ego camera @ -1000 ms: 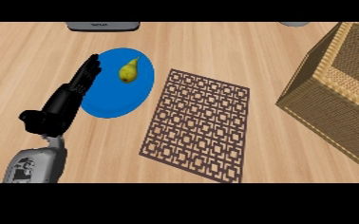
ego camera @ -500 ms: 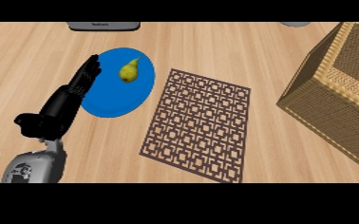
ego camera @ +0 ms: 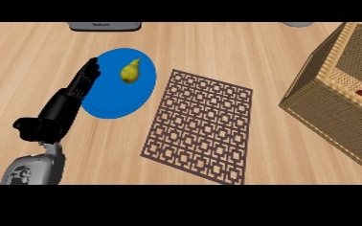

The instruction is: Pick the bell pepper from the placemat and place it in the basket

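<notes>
A brown lattice placemat [ego camera: 201,124] lies in the middle of the wooden counter with nothing on it. The woven basket [ego camera: 322,96] stands at the right edge; a small red patch [ego camera: 358,93] shows inside it at the picture's border, too little to name. No bell pepper can be made out as such. My left hand [ego camera: 63,106] rests open at the left, fingers straight and pointing up over the rim of a blue plate [ego camera: 113,100]. My right hand is out of sight.
A yellow pear [ego camera: 130,70] lies on the blue plate's far half. A grey appliance [ego camera: 104,26] sits at the counter's back edge, and a grey round object [ego camera: 298,24] peeks in at the top right.
The left forearm has slipped slightly down and left; a red patch has come into view inside the basket.
</notes>
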You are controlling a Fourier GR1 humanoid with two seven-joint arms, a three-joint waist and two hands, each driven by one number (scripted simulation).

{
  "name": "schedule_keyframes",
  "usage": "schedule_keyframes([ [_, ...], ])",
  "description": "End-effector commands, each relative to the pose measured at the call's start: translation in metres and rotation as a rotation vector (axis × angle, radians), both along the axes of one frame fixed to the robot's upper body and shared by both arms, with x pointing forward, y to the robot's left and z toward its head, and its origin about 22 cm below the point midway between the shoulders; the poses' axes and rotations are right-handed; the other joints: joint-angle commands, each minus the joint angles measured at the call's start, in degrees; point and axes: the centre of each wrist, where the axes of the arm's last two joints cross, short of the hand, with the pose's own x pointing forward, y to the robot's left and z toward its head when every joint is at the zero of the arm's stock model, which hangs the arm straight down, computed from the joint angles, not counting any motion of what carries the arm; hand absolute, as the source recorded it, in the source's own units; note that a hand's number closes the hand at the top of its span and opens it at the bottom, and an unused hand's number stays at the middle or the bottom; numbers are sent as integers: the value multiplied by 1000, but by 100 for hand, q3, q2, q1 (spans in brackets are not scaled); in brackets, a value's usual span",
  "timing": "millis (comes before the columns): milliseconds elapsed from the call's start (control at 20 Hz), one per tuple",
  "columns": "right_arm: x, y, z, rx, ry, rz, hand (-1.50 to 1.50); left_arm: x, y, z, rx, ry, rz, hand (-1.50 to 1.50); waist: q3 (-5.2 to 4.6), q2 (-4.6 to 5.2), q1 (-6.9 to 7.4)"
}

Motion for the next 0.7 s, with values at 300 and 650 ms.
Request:
schedule_keyframes([
  [300, -4, -14, 40, 42, -175, 86, -150, 5, 5, -1, 8, -12, 0, 0, -3, -7, -13],
  [650, -41, -37, 57, 263, -264, 42, -150, 4, 9, 12, 7, 6, 4, 0, -3, -23, -64],
])
